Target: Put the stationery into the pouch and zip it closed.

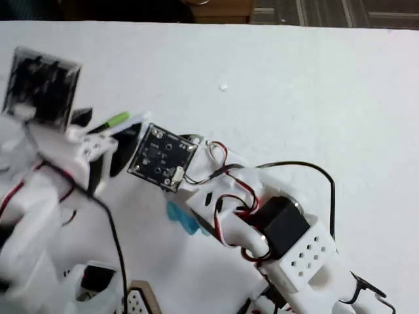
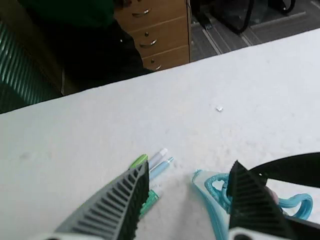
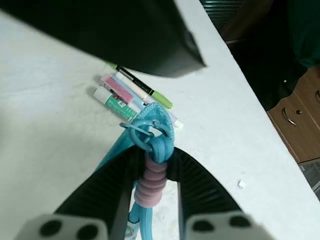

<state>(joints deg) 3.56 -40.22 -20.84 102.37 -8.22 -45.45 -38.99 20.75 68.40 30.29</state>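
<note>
Teal pouch (image 3: 150, 111), pink ribbed sleeve (image 3: 150, 186), clamped in right jaws; left jaws apart near pens (image 2: 155, 162)

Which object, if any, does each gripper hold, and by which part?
The right gripper clamps the teal fabric pouch by its pink ribbed zip pull; the open left gripper holds nothing.

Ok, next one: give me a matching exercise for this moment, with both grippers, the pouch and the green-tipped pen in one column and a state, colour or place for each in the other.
Column one:
1 left gripper
2 right gripper
3 pouch
4 green-tipped pen

Column two:
A turquoise
B shut on the pink ribbed pull
C lying on the table beside other pens
D open above the table

Pairs: 1-D, 2-B, 3-A, 4-C.
</note>
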